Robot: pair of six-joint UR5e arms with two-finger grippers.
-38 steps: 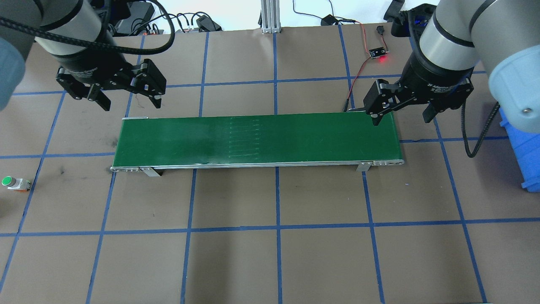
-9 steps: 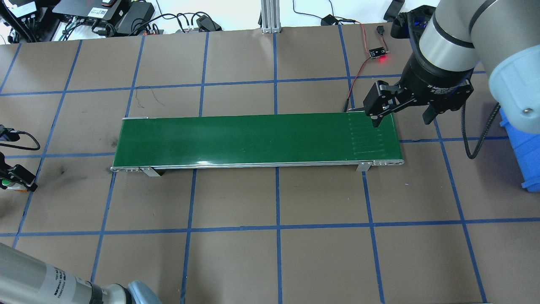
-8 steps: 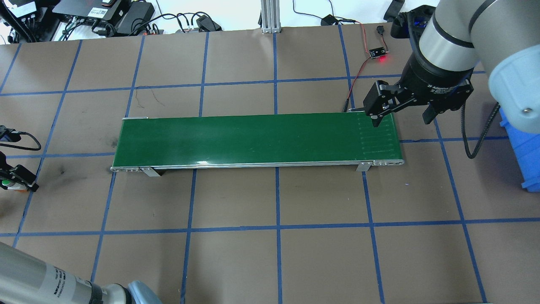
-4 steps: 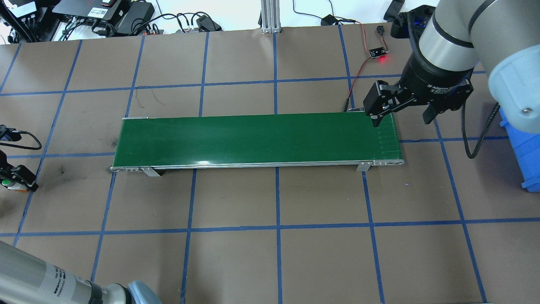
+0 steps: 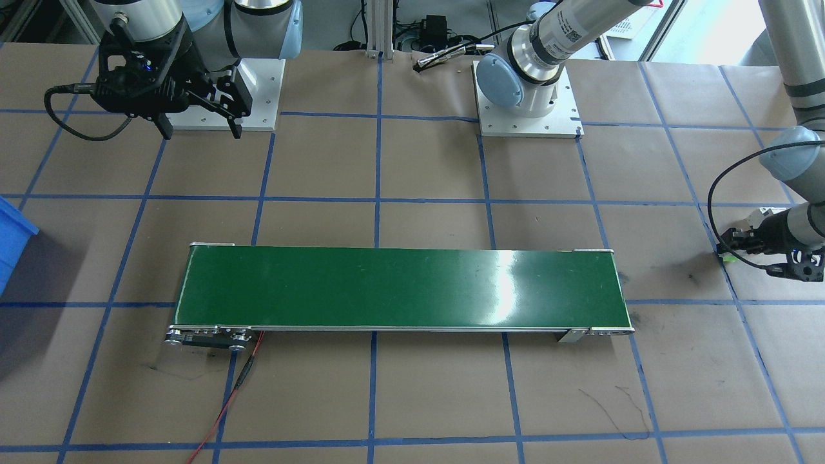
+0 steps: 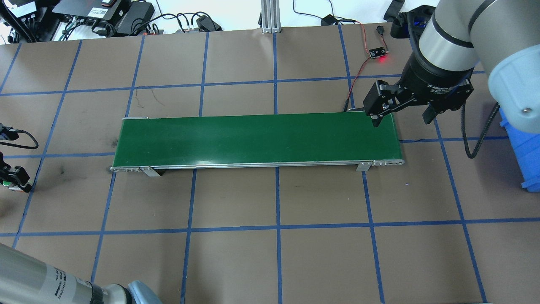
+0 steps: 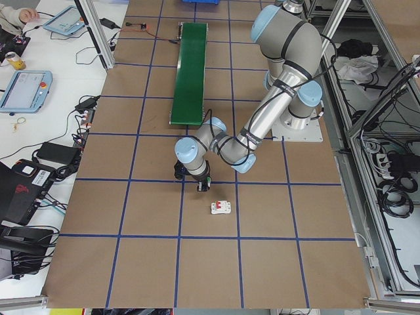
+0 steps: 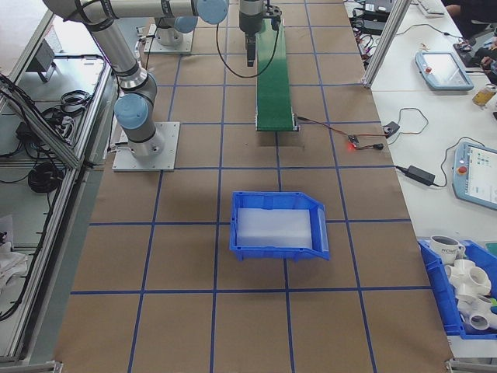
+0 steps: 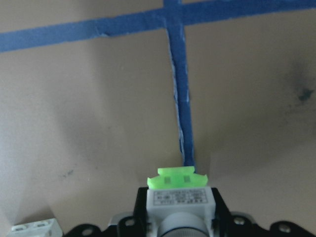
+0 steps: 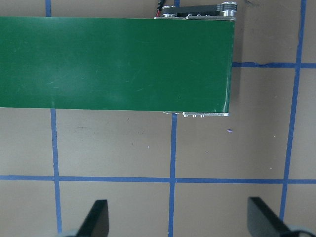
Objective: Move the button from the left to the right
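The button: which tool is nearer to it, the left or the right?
Left. The left tool is closed around the button; the right tool hangs over the table beside the conveyor belt.

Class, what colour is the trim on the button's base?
Light green, on the button held in the left gripper; the left wrist view shows it best.
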